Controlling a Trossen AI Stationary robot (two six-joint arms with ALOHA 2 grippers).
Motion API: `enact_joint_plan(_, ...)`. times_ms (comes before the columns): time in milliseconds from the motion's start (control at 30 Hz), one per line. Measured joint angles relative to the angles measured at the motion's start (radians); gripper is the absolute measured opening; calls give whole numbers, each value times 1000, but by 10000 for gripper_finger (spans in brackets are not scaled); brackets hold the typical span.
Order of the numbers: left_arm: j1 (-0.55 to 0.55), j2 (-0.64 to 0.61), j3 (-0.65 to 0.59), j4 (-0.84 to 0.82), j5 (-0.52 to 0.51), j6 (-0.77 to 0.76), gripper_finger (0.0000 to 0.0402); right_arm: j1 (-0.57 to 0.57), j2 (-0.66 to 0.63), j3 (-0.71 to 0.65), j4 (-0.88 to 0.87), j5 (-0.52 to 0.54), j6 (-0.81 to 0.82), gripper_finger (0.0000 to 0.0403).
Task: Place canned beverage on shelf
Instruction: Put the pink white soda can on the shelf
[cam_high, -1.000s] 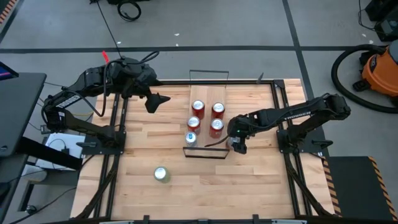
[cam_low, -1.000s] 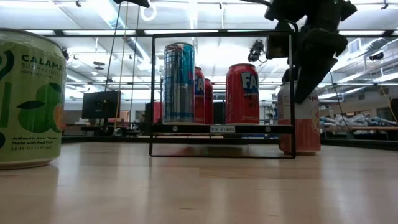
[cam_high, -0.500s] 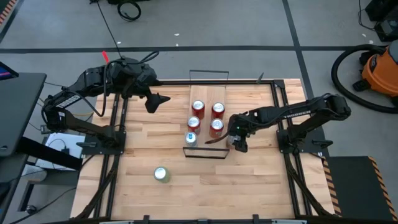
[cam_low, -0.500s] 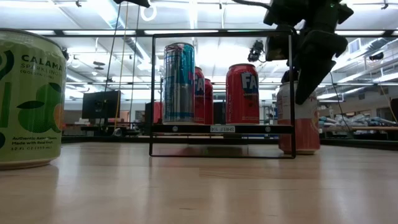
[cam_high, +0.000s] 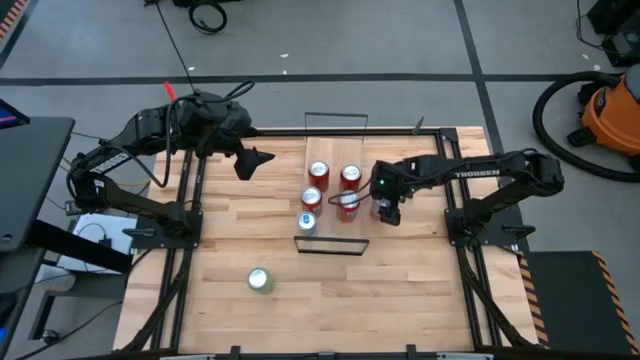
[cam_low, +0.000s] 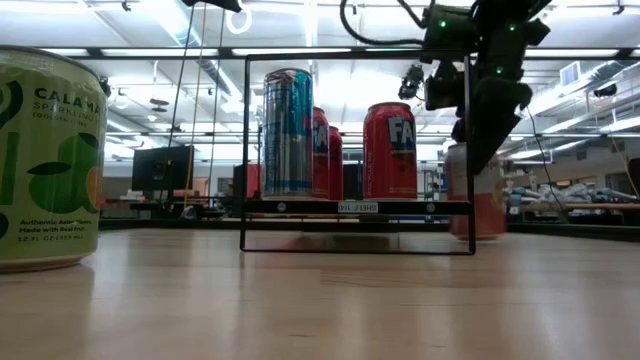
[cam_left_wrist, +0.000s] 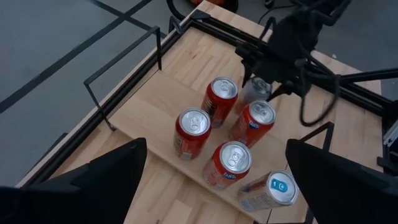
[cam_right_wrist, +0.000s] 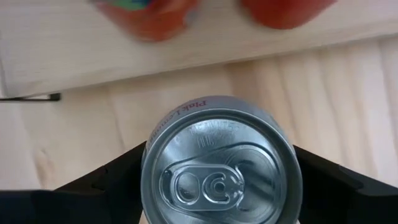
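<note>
The shelf (cam_high: 334, 150) is a narrow light-wood board with black wire rails, lying mid-table. Three red cans (cam_high: 318, 172) (cam_high: 350, 177) (cam_high: 313, 197), a fourth (cam_high: 347, 203) and a tall blue-and-silver can (cam_high: 307, 222) stand on it. My right gripper (cam_high: 387, 208) is just right of the shelf, shut on a pale pink can with a silver top (cam_right_wrist: 221, 168), which also shows in the low view (cam_low: 478, 195). My left gripper (cam_high: 256, 160) hovers open left of the shelf, with its fingers wide apart in its wrist view (cam_left_wrist: 216, 149). My right gripper pinches the pink can between its two fingers, one on each side of the can's wall just below the top rim (cam_right_wrist: 149, 171). The fingers (cam_right_wrist: 106, 183) come from above, pointing down. The can stays upright; I cannot tell whether its base is off the table.
A green can (cam_high: 260, 280) stands alone on the butcher-block table near the front left, large in the low view (cam_low: 45, 160). Wire rails rise at the shelf's far end (cam_high: 336, 115) and near end (cam_high: 330, 246). Bare tabletop (cam_high: 410, 280) lies right of and in front of the shelf.
My right gripper has gone toward the table's far edge along the shelf's right side, taking the pink can with it; the can has stayed upright and now stands beside the red cans instead of beside the shelf's near end.
</note>
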Motion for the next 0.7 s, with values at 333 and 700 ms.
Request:
enact_joint_plan(333,0,0,0,12,1,-18,396,-139,0,1,1,0,-99,321)
enact_joint_plan(700,0,16,0,48,2,-35,396,-272,-1,129,-1,0,-218,321)
